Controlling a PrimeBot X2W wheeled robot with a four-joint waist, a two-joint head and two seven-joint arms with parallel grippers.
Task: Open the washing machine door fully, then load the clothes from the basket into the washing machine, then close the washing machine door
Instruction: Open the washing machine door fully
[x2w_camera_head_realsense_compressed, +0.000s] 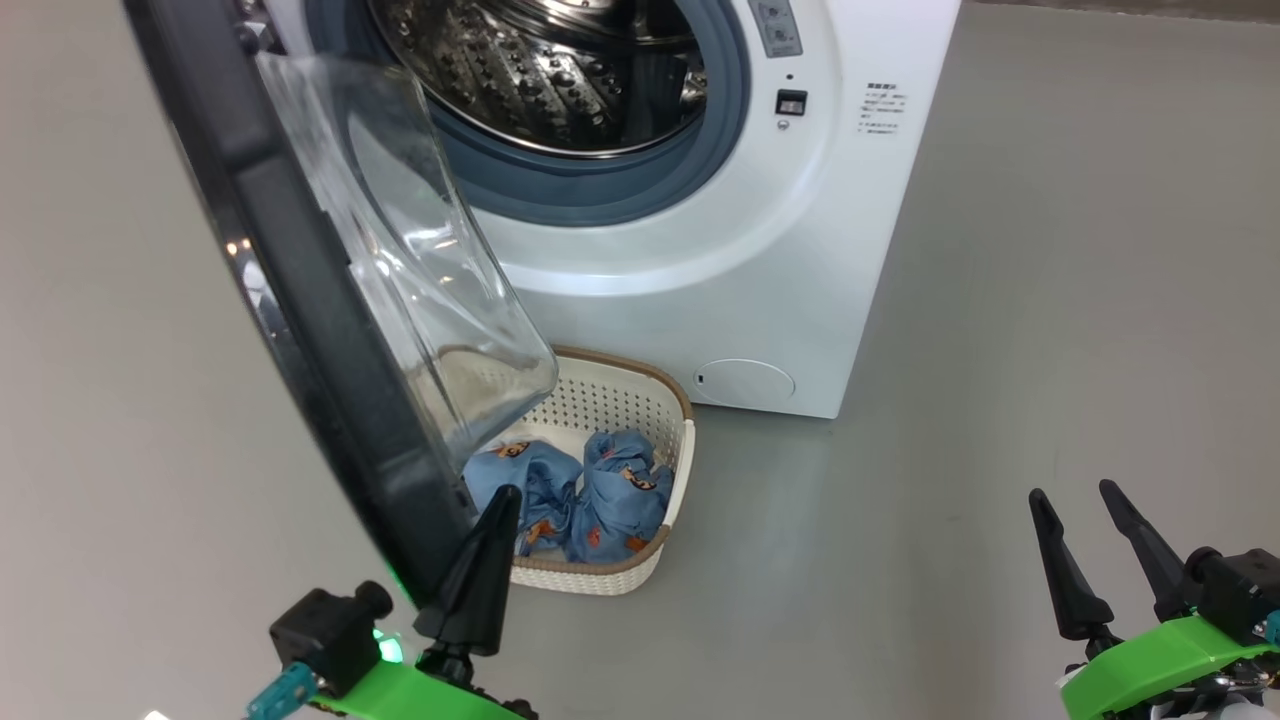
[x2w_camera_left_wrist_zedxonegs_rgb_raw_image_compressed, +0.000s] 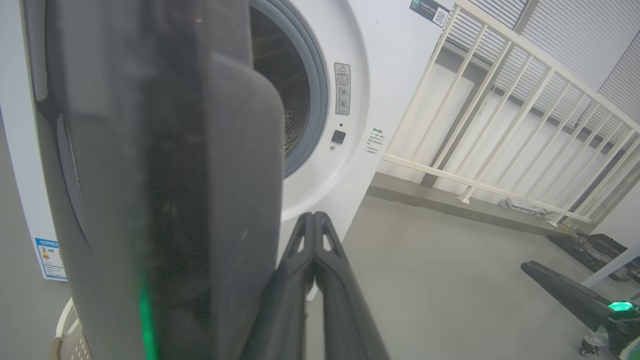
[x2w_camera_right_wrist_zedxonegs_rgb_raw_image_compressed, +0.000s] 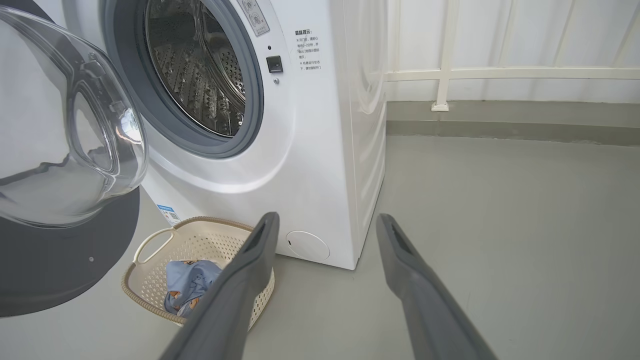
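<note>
L claw (x2w_camera_head_realsense_compressed: 503, 492) closed by door (x2w_camera_head_realsense_compressed: 300, 300); R claw (x2w_camera_head_realsense_compressed: 1072, 490) spread, empty. L wrist: railing (x2w_camera_left_wrist_zedxonegs_rgb_raw_image_compressed: 480, 185).

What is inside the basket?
Light blue printed clothes lie in the basket. In the head view the washing machine door covers its left side; anything under the clothes is hidden.

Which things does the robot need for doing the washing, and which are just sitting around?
For the job:
- big white front-loading washing machine
- round black-rimmed glass door
- cream perforated plastic basket
- light blue printed clothes

Just sitting around:
- cream-white barred railing
- smooth grey floor
</note>
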